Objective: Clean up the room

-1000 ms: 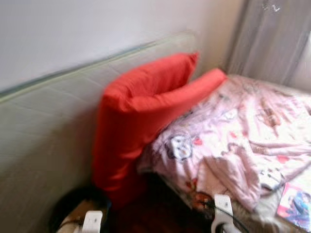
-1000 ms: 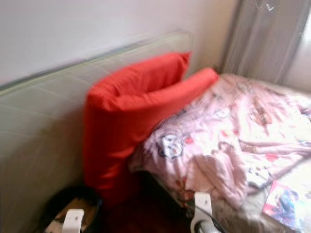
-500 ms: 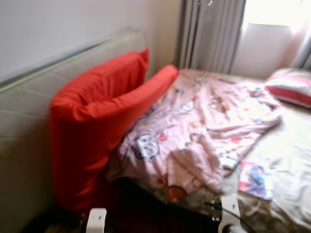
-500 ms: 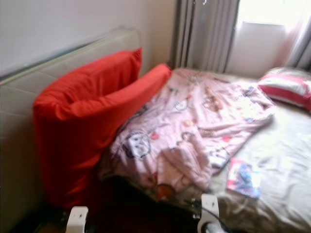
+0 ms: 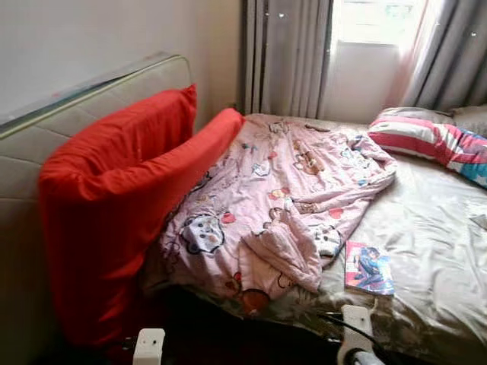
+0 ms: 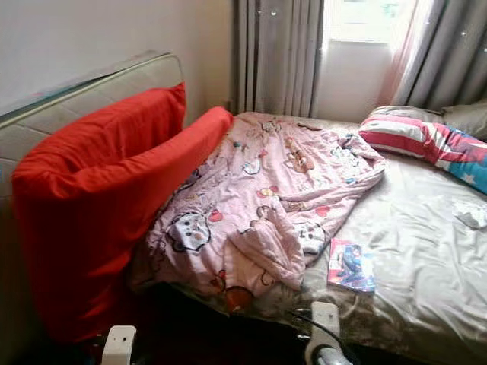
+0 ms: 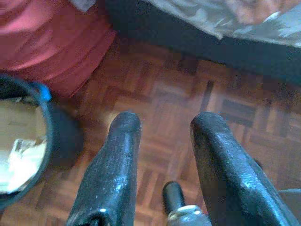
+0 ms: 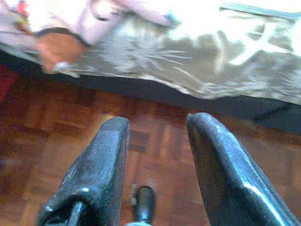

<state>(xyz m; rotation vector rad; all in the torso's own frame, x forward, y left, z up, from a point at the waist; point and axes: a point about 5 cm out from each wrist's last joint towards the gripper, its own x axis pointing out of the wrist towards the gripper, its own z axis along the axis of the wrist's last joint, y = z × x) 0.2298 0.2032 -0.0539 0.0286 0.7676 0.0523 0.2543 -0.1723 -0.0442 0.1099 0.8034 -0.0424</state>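
Left claw [image 7: 162, 136] gapes over parquet beside a bin [image 7: 28, 146].

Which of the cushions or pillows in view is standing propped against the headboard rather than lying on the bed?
The big red cushion: it leans upright against the padded headboard. The striped pillow lies flat at the far end near the curtains.

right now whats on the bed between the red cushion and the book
The crumpled pink blanket lies between the red cushion and the book, seen in both eye views.
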